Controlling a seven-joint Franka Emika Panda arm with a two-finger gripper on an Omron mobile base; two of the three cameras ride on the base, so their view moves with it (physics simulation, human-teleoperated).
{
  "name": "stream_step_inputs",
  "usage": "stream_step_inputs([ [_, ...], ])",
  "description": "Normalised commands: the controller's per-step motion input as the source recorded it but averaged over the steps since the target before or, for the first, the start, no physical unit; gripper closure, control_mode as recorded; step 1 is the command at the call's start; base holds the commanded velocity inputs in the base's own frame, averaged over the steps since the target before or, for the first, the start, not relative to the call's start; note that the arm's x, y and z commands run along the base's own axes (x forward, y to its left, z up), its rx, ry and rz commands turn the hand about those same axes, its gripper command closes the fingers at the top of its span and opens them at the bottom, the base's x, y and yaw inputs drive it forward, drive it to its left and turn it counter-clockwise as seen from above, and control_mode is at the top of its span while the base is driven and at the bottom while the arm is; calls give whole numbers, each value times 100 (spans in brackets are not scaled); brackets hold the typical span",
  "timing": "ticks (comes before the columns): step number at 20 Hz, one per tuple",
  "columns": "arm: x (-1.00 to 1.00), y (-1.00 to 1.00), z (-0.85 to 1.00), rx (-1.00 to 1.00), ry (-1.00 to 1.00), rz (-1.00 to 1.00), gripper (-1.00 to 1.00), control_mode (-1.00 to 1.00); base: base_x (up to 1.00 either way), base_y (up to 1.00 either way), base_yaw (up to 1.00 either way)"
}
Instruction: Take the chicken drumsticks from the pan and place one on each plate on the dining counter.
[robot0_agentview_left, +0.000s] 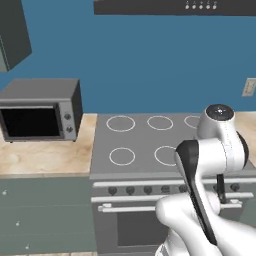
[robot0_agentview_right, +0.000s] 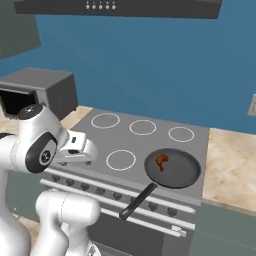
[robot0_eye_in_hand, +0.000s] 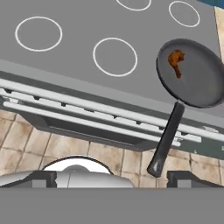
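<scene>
The dark pan (robot0_agentview_right: 178, 173) sits on the stove's front right burner, with its long black handle (robot0_eye_in_hand: 166, 139) sticking out past the stove's front edge. One orange-brown chicken drumstick (robot0_agentview_right: 161, 161) lies in the pan's left part (robot0_eye_in_hand: 176, 62). My gripper (robot0_eye_in_hand: 116, 179) is open, its two dark tips wide apart with nothing between them. It hovers in front of the stove, to the left of the pan and well short of it. The plates and the dining counter are out of view.
A grey cooktop (robot0_agentview_left: 145, 142) with white burner rings spans the stove, with knobs and an oven handle (robot0_eye_in_hand: 87, 111) below. A microwave (robot0_agentview_left: 40, 110) stands on the beige worktop at left. More beige worktop (robot0_agentview_right: 231, 170) lies right of the stove. A range hood (robot0_agentview_right: 120, 7) hangs overhead.
</scene>
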Motion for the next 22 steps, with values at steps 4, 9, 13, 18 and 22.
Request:
stream_step_inputs([
  [4,9,-12,-14,2,-4,-4,-100,-100,13,-11,0],
  [9,32,-46,-24,8,-3,-15,-100,-100,0,0,0],
  [13,34,-74,-23,9,0,-13,-100,-100,0,0,0],
  [18,40,-79,-10,1,6,-5,-100,-100,0,0,0],
  [22,43,-88,-16,3,10,0,-100,-100,0,0,0],
])
